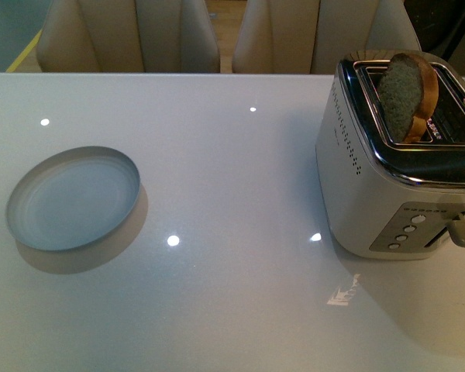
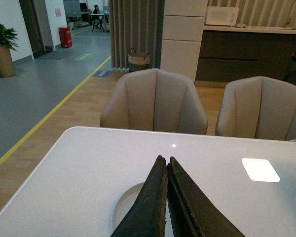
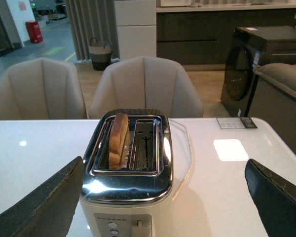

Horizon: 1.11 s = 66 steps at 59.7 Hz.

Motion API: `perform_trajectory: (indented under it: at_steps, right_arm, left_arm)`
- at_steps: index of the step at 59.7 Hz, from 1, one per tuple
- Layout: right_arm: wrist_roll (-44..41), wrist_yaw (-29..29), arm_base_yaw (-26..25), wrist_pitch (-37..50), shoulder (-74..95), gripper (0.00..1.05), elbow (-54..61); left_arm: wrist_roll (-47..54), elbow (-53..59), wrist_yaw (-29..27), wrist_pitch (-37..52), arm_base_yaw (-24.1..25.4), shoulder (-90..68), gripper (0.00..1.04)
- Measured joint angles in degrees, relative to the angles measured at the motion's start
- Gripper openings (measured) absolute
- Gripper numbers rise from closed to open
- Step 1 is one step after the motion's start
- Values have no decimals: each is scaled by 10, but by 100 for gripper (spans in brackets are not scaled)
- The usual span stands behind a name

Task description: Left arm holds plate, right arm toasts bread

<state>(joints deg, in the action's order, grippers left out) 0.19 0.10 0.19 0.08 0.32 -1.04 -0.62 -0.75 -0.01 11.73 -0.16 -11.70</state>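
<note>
Bread (image 1: pixel 407 93) upright in toaster (image 1: pixel 395 178), right of frame; plate (image 1: pixel 72 198) flat, left.
Left gripper (image 2: pixel 166 165) closed, empty; right gripper (image 3: pixel 163 197) wide open, empty.

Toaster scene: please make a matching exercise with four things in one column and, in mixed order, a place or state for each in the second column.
Things:
1. bread
2. plate
3. left gripper
4. right gripper

Places or states:
A. fingers pressed together, holding nothing
B. standing in one slot of the toaster, top sticking out
C. fingers wide apart, toaster between them in the right wrist view
D. lying bare on the table, far from the toaster

Pairs: 1-B, 2-D, 3-A, 4-C
</note>
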Motion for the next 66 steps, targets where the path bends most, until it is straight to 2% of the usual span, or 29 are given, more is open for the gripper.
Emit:
perform_trajectory:
  at_steps: [7, 12, 33, 63, 66]
  right_arm:
    - [0, 0, 0, 0, 0, 96, 0]
    - [0, 0, 0, 0, 0, 96, 0]
    - [0, 0, 0, 0, 0, 96, 0]
    - [0, 0, 0, 0, 0, 96, 0]
    - [0, 0, 0, 0, 0, 96, 0]
  left_arm:
    - [0, 0, 0, -16, 0, 16, 3]
    - [0, 0, 0, -108, 0, 92, 3]
    - [0, 0, 0, -116, 0, 113, 4]
    - [0, 0, 0, -116, 0, 113, 96]
    - [1, 0, 0, -116, 0, 113, 99]
